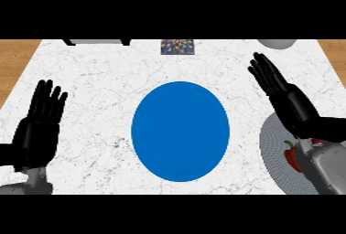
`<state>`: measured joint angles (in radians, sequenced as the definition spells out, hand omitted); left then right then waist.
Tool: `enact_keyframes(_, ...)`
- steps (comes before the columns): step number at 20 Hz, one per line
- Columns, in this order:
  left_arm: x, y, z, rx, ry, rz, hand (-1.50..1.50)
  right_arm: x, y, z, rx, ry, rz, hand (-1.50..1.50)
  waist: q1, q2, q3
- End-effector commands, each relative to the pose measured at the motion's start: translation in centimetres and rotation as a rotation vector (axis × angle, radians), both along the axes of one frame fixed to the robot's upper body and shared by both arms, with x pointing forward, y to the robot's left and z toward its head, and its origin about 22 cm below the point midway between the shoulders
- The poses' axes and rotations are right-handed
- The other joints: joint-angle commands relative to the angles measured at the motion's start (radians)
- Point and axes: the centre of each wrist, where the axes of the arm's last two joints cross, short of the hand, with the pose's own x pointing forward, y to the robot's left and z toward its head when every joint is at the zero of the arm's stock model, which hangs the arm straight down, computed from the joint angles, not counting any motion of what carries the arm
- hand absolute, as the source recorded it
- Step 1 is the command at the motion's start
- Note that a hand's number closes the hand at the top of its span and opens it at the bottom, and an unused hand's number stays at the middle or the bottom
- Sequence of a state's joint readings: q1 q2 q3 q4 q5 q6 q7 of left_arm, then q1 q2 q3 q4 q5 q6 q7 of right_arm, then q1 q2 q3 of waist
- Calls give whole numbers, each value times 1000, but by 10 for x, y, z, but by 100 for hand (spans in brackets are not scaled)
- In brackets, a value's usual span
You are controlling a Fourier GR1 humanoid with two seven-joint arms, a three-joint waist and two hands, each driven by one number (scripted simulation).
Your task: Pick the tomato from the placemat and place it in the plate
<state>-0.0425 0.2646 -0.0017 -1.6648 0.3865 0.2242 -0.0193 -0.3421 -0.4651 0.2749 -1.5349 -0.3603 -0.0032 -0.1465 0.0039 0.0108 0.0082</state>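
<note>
White marble counter point(94, 68) fills most of what we see, with strips of wood at its far left and far right. Next in size is the blue plate point(180, 131), bare and lying at the counter's middle. To its right, at the view's edge, we find a grey placemat point(273, 151), partly hidden by the right forearm. Our right hand point(287, 98) reaches over the placemat's upper part with fingers straight and close together, pointing up and to the left — it holds nothing, and we cannot tell whether it touches the mat. Our left hand point(37, 128) rests near the left edge, fingers straight and up, slightly spread, also holding nothing and well apart from the plate. On the placemat, just beside the right forearm, lies a small red thing with a green stem point(292, 156) — it looks more like a pepper than a tomato. Along the far edge we see a small patterned box point(178, 46), a pale rounded object point(278, 43) and a dark bar point(96, 41).
</note>
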Motion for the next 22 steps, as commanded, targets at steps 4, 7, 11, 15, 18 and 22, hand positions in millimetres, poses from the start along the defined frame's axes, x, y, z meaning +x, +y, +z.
enact_keyframes(4, 8, 14, 4, 266, 55, -37, 0, 22, -69, 0, 203, 96, -532, -150, -29, 2, -5)
enact_keyframes(7, 9, 14, 5, 308, 65, -65, 0, 2, -122, 1, -505, 75, -529, -150, -48, 37, -46)
enact_keyframes(11, 22, 8, 3, 392, 120, -120, 0, 2, -121, -58, -334, 245, -985, -150, -25, 10, -8)
enact_keyframes(15, 43, -18, -1, 417, 173, -145, 0, -11, -82, -118, -306, 229, -975, -150, -9, -5, -7)
enact_keyframes(18, 51, -10, -4, 402, 158, -140, 0, -23, -90, -115, -454, 159, -1039, -150, -15, -10, -9)
enact_keyframes(22, 50, -3, 3, 417, 170, -135, 0, -48, -115, -99, -562, 99, -1117, -150, -22, -15, -10)
